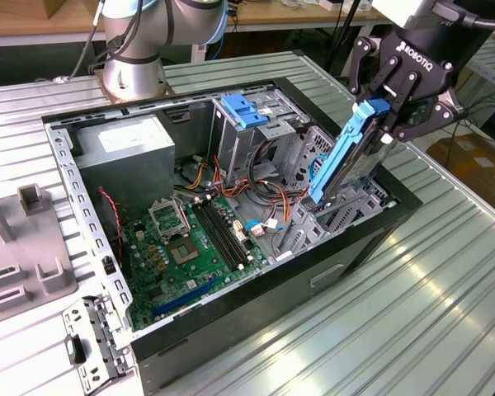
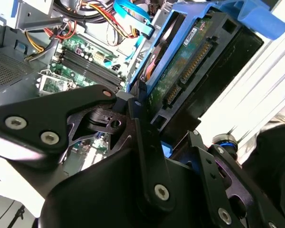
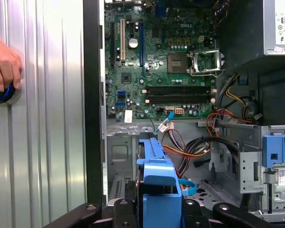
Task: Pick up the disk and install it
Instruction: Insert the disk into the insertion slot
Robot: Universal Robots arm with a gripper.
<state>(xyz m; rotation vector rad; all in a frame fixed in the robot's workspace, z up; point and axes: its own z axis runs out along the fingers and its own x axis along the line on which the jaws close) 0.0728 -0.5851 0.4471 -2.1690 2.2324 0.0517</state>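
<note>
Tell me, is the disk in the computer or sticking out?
Sticking out: the disk leans, lower end inside the case, upper end above it in the end effector.

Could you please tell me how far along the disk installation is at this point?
Picking up looks done: the gripper is shut on the disk, held aloft. In hand: the disk hangs tilted, its lower end at the drive bay in the open computer case. Left: it is not yet seated in the bay.

Robotics workshop: robot arm base [image 1: 132, 70] standing on ribbed aluminium counter [image 1: 445, 313], opened desktop computer case [image 1: 313, 272] below the end effector [image 1: 392, 115].
</note>
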